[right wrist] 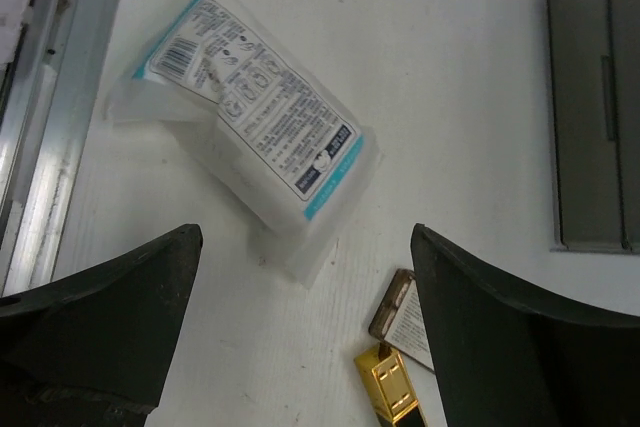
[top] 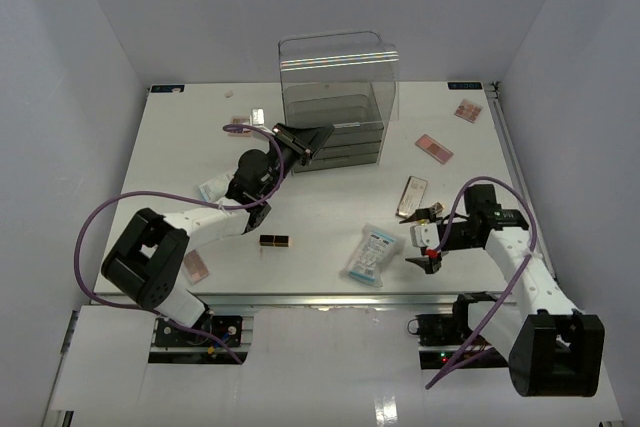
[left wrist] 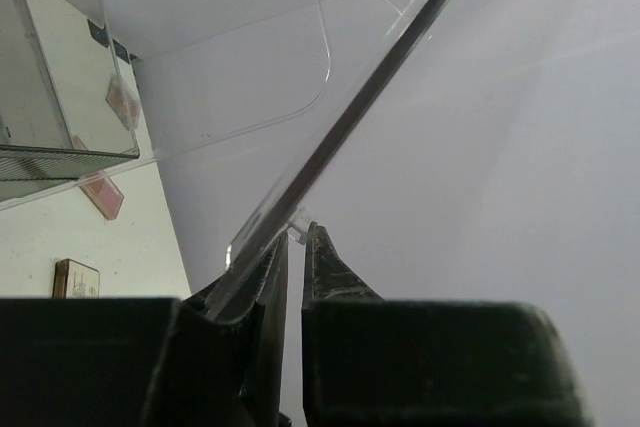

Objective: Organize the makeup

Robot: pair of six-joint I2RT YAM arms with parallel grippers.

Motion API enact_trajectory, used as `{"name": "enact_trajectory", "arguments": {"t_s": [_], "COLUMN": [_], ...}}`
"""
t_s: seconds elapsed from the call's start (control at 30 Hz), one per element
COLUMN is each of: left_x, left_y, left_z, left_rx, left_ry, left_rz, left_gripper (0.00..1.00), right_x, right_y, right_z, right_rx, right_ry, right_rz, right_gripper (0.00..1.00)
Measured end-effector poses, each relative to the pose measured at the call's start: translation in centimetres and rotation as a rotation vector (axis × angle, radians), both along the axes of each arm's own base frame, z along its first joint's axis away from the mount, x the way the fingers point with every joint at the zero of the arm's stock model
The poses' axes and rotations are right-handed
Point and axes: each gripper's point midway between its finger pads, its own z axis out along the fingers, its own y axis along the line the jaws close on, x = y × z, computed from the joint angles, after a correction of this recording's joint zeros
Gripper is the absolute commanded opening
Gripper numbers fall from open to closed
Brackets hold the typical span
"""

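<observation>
One lipstick tube (top: 275, 240) lies left-right; left fingers (left wrist: 332, 282) pinch clear panel (left wrist: 380, 62).

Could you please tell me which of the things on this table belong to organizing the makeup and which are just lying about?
Makeup to sort: sachet packet, lipstick tube, pink palette, multicolour palette, gold compact.
Not makeup: drawer box, clear panel pinched by the left gripper.

We see a clear, glossy acrylic panel (left wrist: 345, 117), a pale-blue clear sachet packet (right wrist: 250, 117) of shiny crinkled plastic film, a mirror-bright gold case (right wrist: 390, 387), matt black plastic jaws and a matt white surface (right wrist: 450, 97).
</observation>
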Motion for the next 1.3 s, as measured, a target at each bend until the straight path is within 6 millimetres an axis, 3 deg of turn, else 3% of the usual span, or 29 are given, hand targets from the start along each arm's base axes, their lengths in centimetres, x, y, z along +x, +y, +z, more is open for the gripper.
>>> {"name": "enact_trajectory", "arguments": {"t_s": [0.13,0.3,0.67,0.83,0.93,0.97,1.0,1.3], "left_x": [0.0,0.0,0.1,0.1,0.1,0.1,0.1,-0.2], "left_y": [0.0,0.0,-0.2,-0.4,-0.3,-0.3,-0.2,-0.2], "left_z": [0.1,0.2,1.8,3.0,3.2,3.2,3.2,3.6], "left_rx": [-0.004,-0.006,-0.024,-0.031,-0.029,-0.028,-0.028,-0.029], "left_ry": [-0.004,-0.007,-0.033,-0.060,-0.067,-0.069,-0.070,-0.079], "left_rz": [0.000,0.000,-0.006,-0.013,-0.015,-0.015,-0.016,-0.024], "left_gripper": [0.00,0.00,0.00,0.00,0.00,0.00,0.00,0.00], "right_x": [-1.4,-1.7,0.9,1.4,1.4,1.3,1.1,0.5], "right_y": [1.3,2.9,5.1,5.6,5.9,6.0,6.1,6.8], "right_z": [-1.4,-2.7,-6.2,-6.6,-6.5,-6.5,-6.5,-5.3], "right_rx": [-0.079,-0.150,-0.260,-0.265,-0.262,-0.260,-0.257,-0.219], "right_ry": [-0.031,-0.106,-0.129,-0.140,-0.143,-0.141,-0.133,-0.055], "right_rz": [0.149,0.271,0.292,0.280,0.282,0.285,0.286,0.240], "right_gripper": [0.92,0.88,0.65,0.43,0.24,0.10,0.08,0.08]}}
